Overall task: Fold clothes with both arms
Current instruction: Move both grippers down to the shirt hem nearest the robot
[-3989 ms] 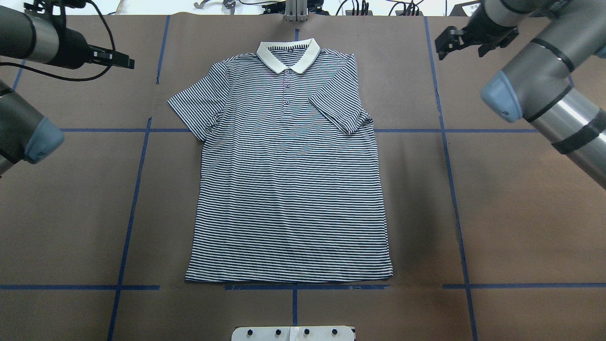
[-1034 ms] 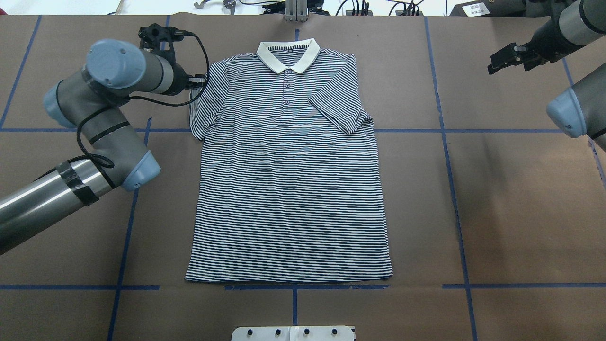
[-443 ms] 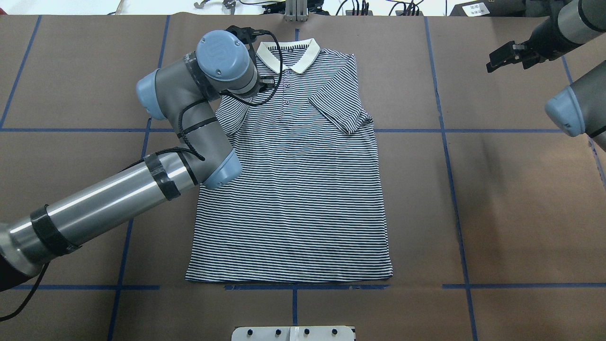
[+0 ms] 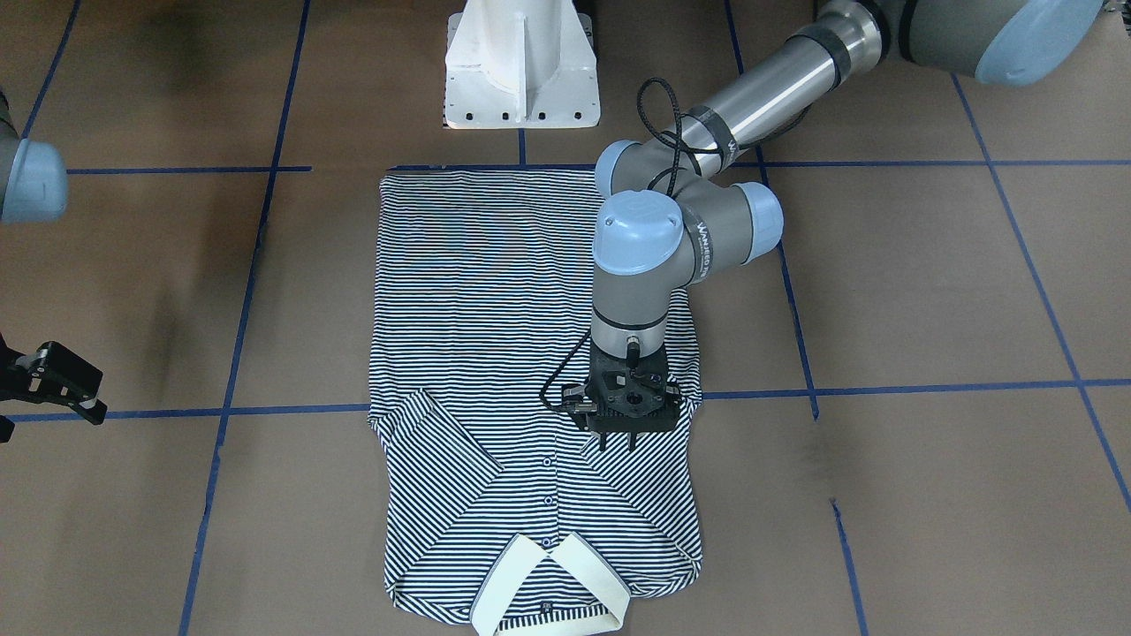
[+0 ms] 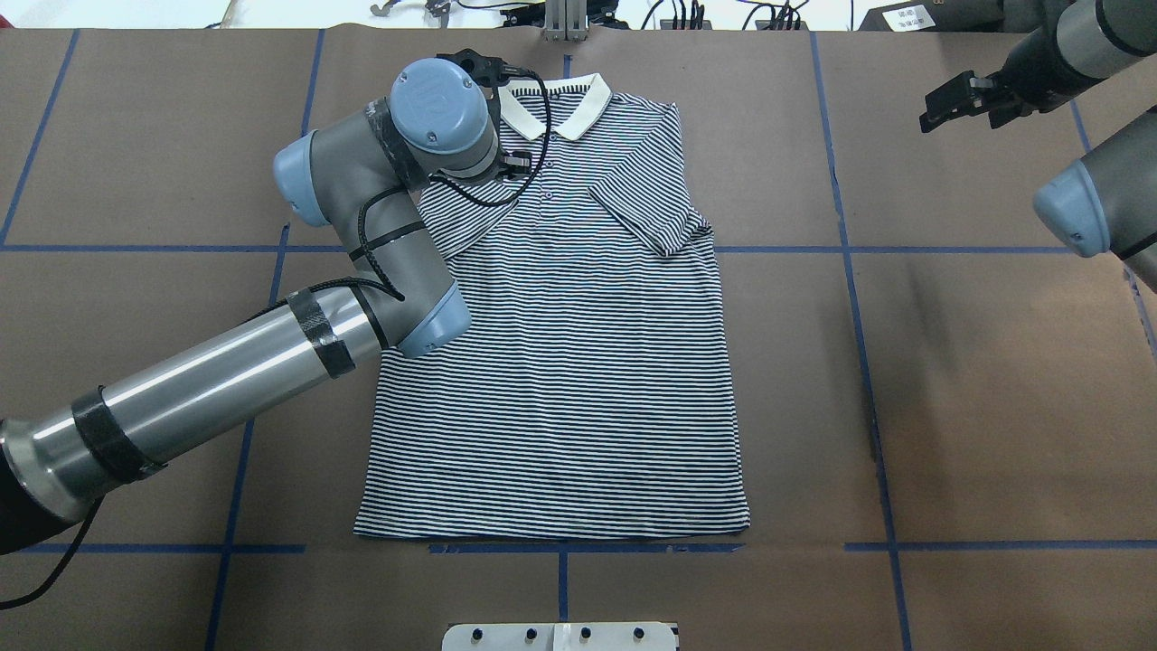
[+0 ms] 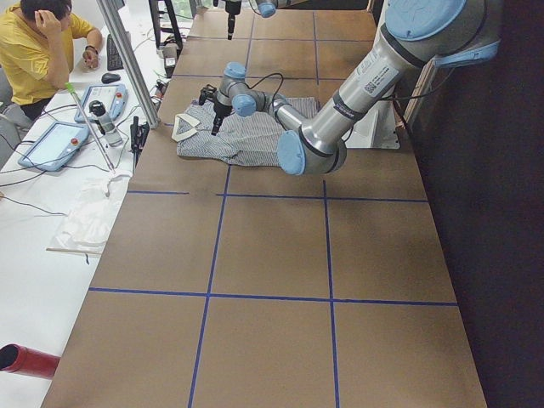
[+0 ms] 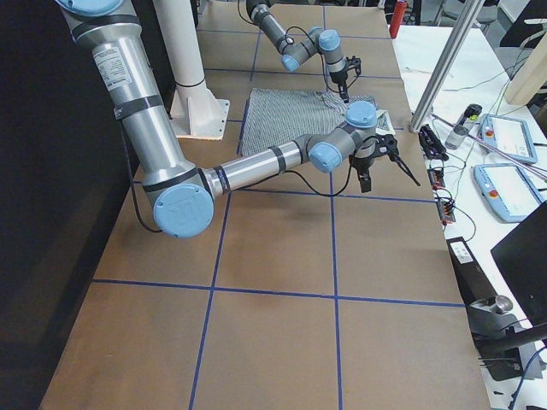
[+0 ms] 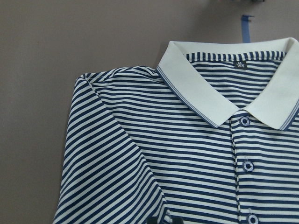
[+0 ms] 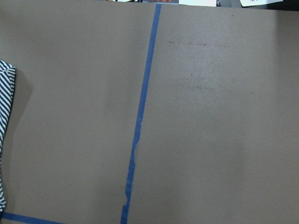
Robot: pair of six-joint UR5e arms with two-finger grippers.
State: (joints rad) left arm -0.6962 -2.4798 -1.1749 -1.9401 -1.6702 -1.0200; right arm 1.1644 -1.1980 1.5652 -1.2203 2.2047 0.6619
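The striped polo shirt (image 5: 560, 380) lies flat, face up, with its cream collar (image 5: 551, 108) at the table's far edge. Its right sleeve (image 5: 646, 212) is folded in onto the chest. My left gripper (image 5: 517, 165) is low over the chest beside the button placket, opening at the tip of the left sleeve (image 5: 461, 212), which it has drawn in diagonally. The front-facing view shows this gripper (image 4: 618, 444) pointing down. The left wrist view shows the collar (image 8: 201, 88) and the sleeve (image 8: 112, 158) running down towards the fingers. My right gripper (image 5: 935, 104) is open and empty, off the shirt at the far right.
Brown paper with blue tape lines (image 5: 850, 271) covers the table. The white pedestal (image 4: 521, 62) stands at the near edge behind the shirt's hem. An aluminium post (image 5: 565, 23) stands past the collar. An operator (image 6: 34, 51) sits at a side desk with tablets.
My left arm has swung in from the far left, taken the left sleeve and carried it rightward over the chest. My right gripper has drawn back towards the far right corner.
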